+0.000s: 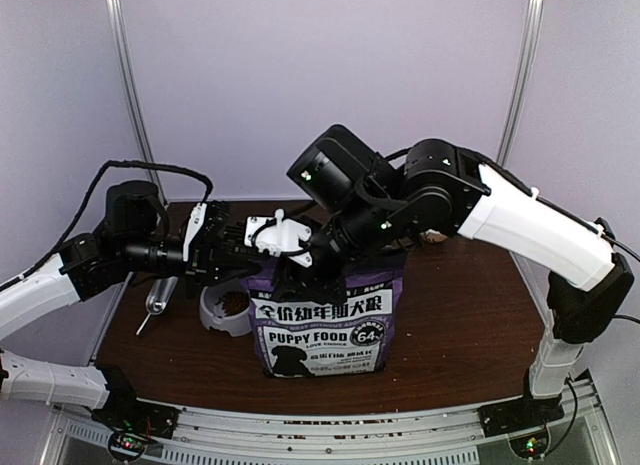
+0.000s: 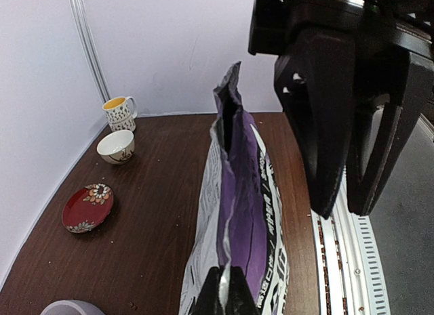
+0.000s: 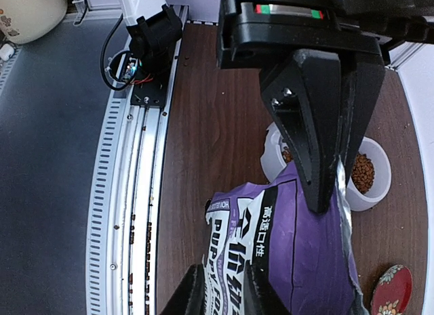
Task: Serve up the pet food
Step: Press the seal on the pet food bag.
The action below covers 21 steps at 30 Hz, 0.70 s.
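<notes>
So the kibble is sitting in the white bowl on the table, just beside the purple bag on its left, and neither gripper is touching it. The left gripper is hanging sideways above that bowl and pinching the silvery top edge of the bag, jaws closed tight on it. That means the food is lying below it, partly hidden behind its fingers in the right wrist view. The right gripper is pointing down at the bag from above, with its two fingers sitting either side of the printed panel near the top. Honestly, I can't tell whether they're actually squeezing it or just straddling it. The bag is standing upright with its mouth gaping open a little. Further along the table a red plate, a patterned bowl and a cup are sitting near the wall, with no gripper near them.
</notes>
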Tool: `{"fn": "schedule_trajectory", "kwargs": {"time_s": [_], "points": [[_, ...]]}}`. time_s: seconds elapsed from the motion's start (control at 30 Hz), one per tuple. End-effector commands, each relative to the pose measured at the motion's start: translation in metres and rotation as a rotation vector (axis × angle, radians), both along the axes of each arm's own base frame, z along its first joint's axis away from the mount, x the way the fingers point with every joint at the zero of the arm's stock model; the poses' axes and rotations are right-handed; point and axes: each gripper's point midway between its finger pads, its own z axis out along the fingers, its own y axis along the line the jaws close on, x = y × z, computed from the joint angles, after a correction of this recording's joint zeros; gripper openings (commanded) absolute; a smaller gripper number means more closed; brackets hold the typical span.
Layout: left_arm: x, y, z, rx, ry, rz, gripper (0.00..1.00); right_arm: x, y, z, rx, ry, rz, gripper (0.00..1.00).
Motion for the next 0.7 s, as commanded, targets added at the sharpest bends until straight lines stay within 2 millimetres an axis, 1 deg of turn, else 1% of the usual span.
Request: {"fn": "schedule_trajectory", "kwargs": {"time_s": [0.0, 0.03, 0.13, 0.2, 0.3, 0.5, 0.67], "points": [[-0.005, 0.000, 0.018, -0.060, -0.074, -0.023, 0.00, -0.003, -0.003, 0.003, 0.004, 0.006, -0.001, 0.22], [-0.005, 0.000, 0.019, -0.061, -0.075, -0.025, 0.00, -0.003, -0.002, 0.004, 0.008, 0.004, -0.001, 0.22], [-0.007, 0.000, 0.018, -0.062, -0.073, -0.032, 0.00, -0.003, 0.000, 0.005, 0.015, -0.002, 0.001, 0.29], [-0.008, 0.000, 0.018, -0.063, -0.072, -0.038, 0.00, -0.002, 0.001, 0.003, 0.014, -0.004, 0.004, 0.38], [-0.010, -0.001, 0.018, -0.067, -0.074, -0.048, 0.00, -0.002, 0.005, 0.002, 0.015, -0.006, 0.012, 0.45], [-0.011, -0.001, 0.018, -0.068, -0.074, -0.056, 0.00, 0.000, 0.013, 0.004, 0.029, -0.021, 0.020, 0.47], [-0.012, -0.002, 0.016, -0.065, -0.074, -0.060, 0.00, 0.008, 0.015, 0.024, 0.094, -0.069, -0.005, 0.49]]}}
